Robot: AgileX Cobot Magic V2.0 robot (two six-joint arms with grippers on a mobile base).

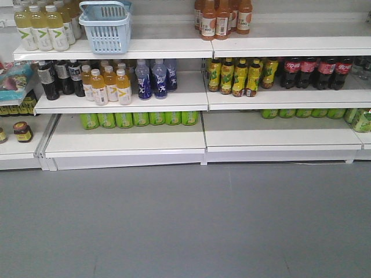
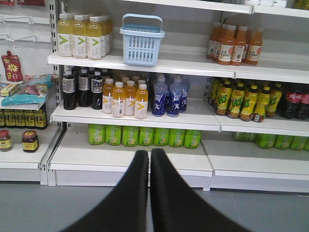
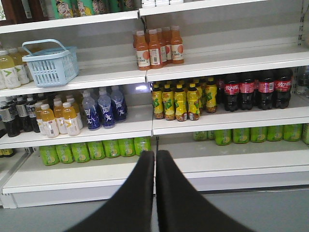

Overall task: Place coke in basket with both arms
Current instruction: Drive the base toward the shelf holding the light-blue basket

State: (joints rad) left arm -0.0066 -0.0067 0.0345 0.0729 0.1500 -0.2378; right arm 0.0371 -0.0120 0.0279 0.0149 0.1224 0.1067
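Coke bottles [image 3: 257, 88] upright, caps up, on middle shelf [image 3: 231, 117]; basket [image 3: 50, 65] higher, leftward. Left claw [image 2: 149, 153] and right claw [image 3: 155, 153]: fingers pressed together.

Front view, as you see it: light blue basket [image 1: 110, 37] upright on the top shelf [image 1: 174, 49], left of centre, pale yellow bottles [image 1: 43, 28] just beside it. Coke bottles [image 1: 307, 72] in a row, middle shelf [image 1: 290, 99], far right, next to yellow-labelled tea bottles [image 1: 240, 76]. Green bottles [image 1: 139, 119] at the back of the lowest shelf. Grey floor [image 1: 185, 220] in front.
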